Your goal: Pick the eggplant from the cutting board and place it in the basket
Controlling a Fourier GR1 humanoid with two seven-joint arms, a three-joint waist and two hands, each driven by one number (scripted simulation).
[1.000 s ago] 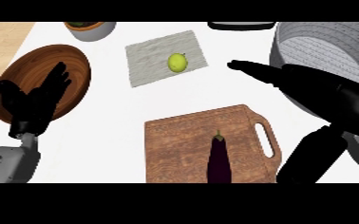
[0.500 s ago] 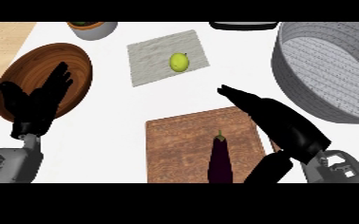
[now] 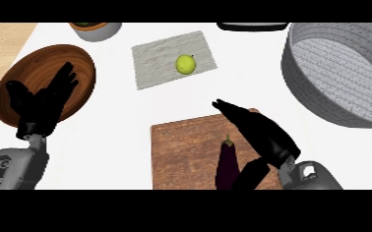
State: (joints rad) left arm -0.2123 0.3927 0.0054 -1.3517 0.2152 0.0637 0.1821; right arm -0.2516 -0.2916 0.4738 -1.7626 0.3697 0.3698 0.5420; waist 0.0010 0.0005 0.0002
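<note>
- Eggplant (image 3: 228, 166) lies lengthwise on cutting board (image 3: 189, 152), stem end far, body running near and partly cut off at the view's near edge.
- R hand (image 3: 256, 128) is over the board just right of eggplant, fingers straight and together, thumb low beside its near part; holding nothing.
- L hand (image 3: 44, 101) rests open at left, over a wooden bowl (image 3: 80, 66).
- Basket (image 3: 330, 73) sits far right, well apart from the board.
- Handling guess: light-ish, stiff, smooth skin so prob slippery; tapers to stem. Best grab mid-body across the width, not the stem.
</note>
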